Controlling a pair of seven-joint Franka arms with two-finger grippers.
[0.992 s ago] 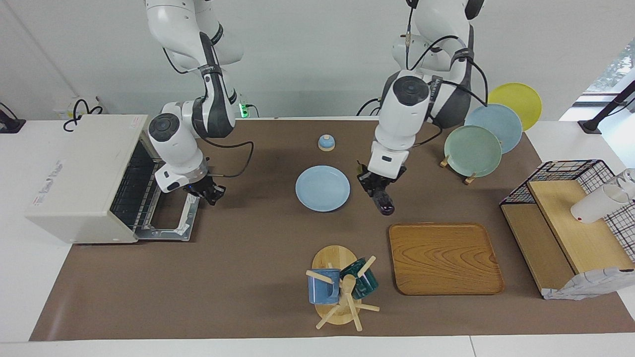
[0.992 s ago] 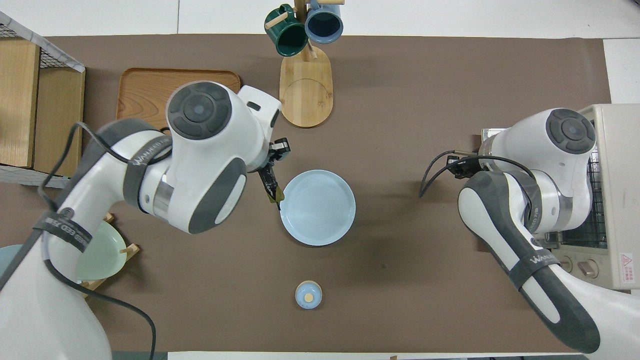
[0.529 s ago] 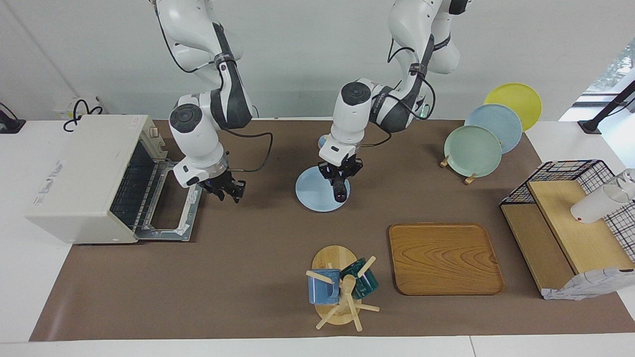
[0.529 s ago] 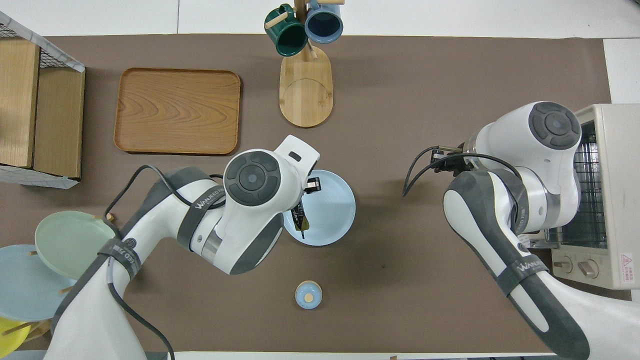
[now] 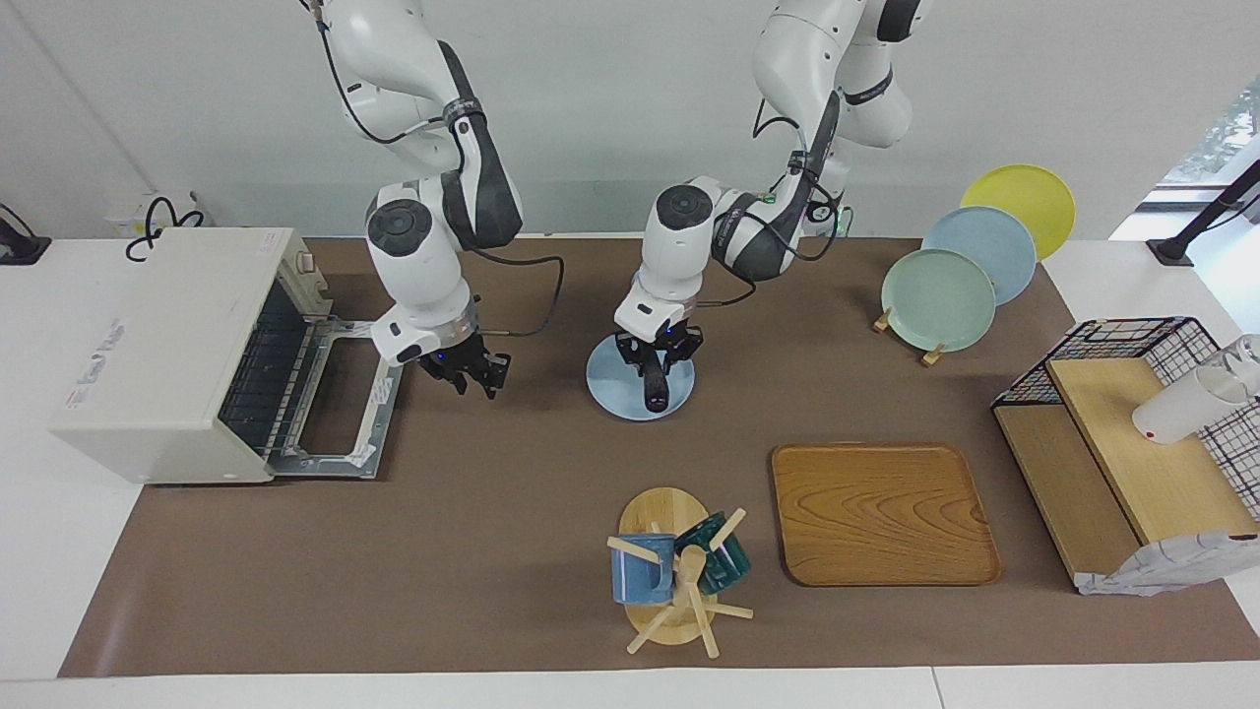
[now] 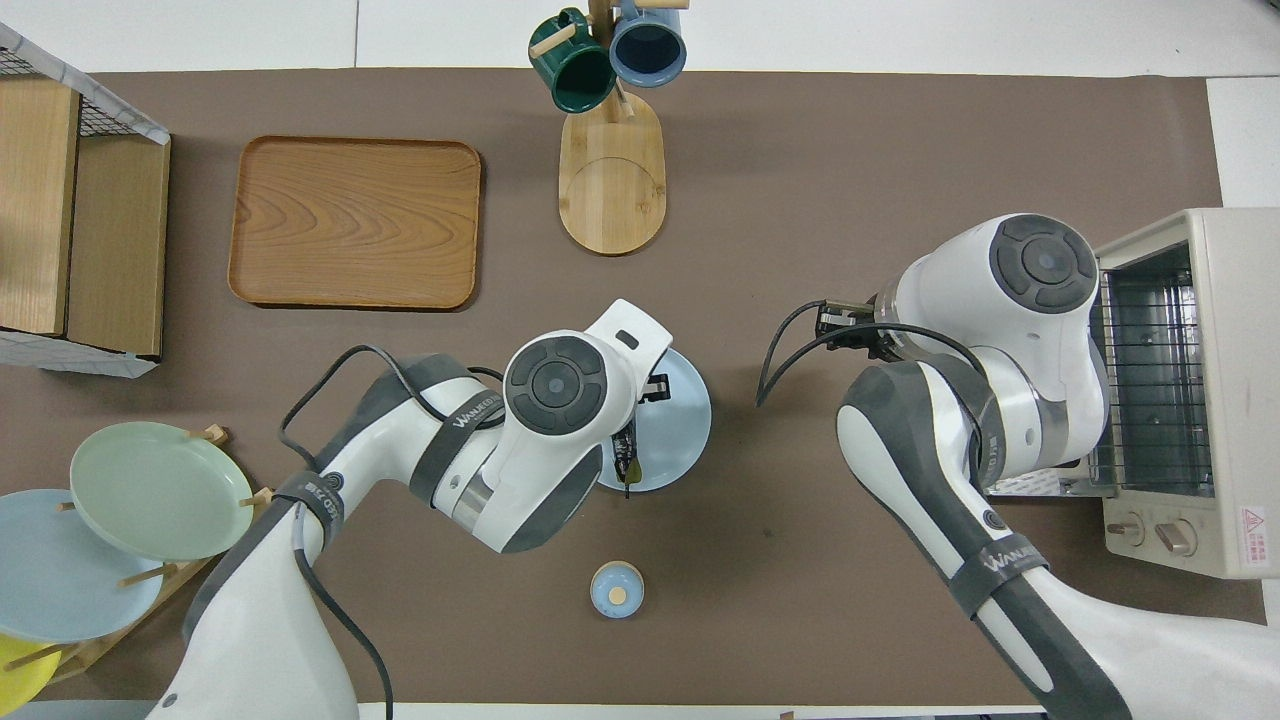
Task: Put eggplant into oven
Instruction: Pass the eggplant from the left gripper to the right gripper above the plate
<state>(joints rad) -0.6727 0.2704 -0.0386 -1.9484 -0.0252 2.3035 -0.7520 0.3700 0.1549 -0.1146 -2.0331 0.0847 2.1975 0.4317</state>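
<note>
Purple eggplant (image 5: 655, 386) let go by left tool (image 5: 658, 362), on blue plate (image 5: 615, 379).

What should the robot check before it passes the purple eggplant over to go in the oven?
1. Left pincer holds the eggplant: not ok, it has opened.
2. Eggplant set down on the blue plate: ok.
3. Oven door down, rack showing: ok.
4. Right pincer up over the mat beside the oven door, carrying nothing: ok.
5. Right pincer open wide enough to take it: cannot tell.
6. Eggplant inside the oven: not ok, not yet.
</note>
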